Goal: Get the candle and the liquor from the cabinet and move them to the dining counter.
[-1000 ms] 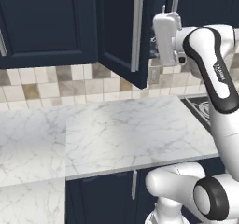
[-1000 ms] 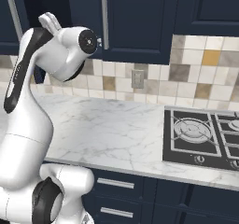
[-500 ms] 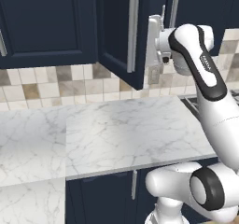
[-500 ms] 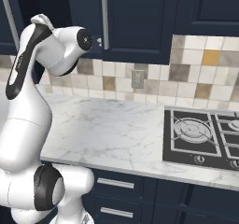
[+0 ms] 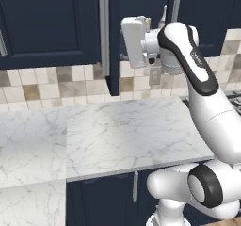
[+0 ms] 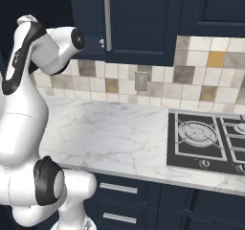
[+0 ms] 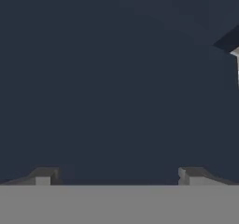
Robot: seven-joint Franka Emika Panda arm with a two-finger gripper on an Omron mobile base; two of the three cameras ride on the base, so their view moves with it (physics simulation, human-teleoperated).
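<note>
The cabinet [image 5: 47, 22] is a dark navy wall unit. Its door [image 5: 112, 55] stands swung out, edge-on to the left base view, with its silver bar handle [image 5: 104, 36] on the left face. My gripper [image 7: 119, 177] is open, with its fingertips [image 7: 45, 176] wide apart and nothing between them, facing a flat navy surface close up. The white hand [image 5: 134, 41] hangs just right of the open door, at cabinet height. Behind the hand, a pale narrow neck that looks like the liquor [image 5: 164, 17] pokes up inside the cabinet. The candle is hidden behind the hand and arm.
A marble worktop [image 5: 122, 135] with a tiled backsplash [image 6: 158, 80] runs below the cabinet. A black gas hob [image 6: 206, 138] sits at its right end. A wall socket [image 6: 140, 81] is on the tiles. Shut cabinet doors [image 6: 139, 18] with bar handles flank the open one.
The cabinet door has swung further open to the left, and my hand has moved left along with it. The jaws have stayed wide apart.
</note>
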